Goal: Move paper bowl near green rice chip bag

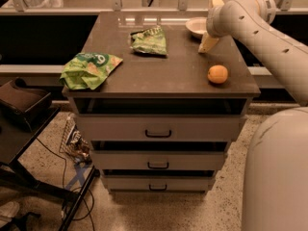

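The paper bowl (196, 27) is small, round and off-white. It sits at the back right of the cabinet top (163, 73). The green rice chip bag (89, 69) is bright light green and lies at the front left corner, far from the bowl. My gripper (211, 23) is just to the right of the bowl, at the end of the white arm that reaches in from the right. Its two pale fingers (208, 43) are spread apart, one low near the top and one raised. It is open and holds nothing.
A smaller, darker green snack bag (149, 40) lies at the back middle. An orange fruit (218, 74) sits at the front right. The cabinet has three drawers (158, 129). A dark stand (21, 105) and cables are on the floor to the left. Part of my white arm (279, 177) is at the lower right.
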Robot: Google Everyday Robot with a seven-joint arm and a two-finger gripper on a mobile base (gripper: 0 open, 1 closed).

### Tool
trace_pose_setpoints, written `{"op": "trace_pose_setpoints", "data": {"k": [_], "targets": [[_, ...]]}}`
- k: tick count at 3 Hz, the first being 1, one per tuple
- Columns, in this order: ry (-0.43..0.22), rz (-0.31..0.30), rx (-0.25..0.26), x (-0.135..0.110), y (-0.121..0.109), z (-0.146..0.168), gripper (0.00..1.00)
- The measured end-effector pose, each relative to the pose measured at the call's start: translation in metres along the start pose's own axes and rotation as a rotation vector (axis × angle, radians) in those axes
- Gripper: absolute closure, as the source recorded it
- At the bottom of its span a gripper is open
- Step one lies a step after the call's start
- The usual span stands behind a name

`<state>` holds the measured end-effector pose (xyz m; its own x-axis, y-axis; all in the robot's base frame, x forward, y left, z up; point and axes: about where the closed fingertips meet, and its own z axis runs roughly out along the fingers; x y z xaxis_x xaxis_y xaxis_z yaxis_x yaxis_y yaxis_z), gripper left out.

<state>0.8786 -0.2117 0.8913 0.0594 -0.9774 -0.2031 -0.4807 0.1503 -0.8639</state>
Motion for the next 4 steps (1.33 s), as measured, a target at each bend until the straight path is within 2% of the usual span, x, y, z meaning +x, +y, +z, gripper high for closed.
{"op": "trace_pose_setpoints", "data": {"k": [1, 3, 4], "targets": [[-0.002, -0.001, 0.0, -0.001, 0.0, 0.0, 0.0], [0.033, -0.064, 0.131, 0.015, -0.04, 0.035, 0.0], [0.033, -0.064, 0.131, 0.015, -0.04, 0.035, 0.0]]}}
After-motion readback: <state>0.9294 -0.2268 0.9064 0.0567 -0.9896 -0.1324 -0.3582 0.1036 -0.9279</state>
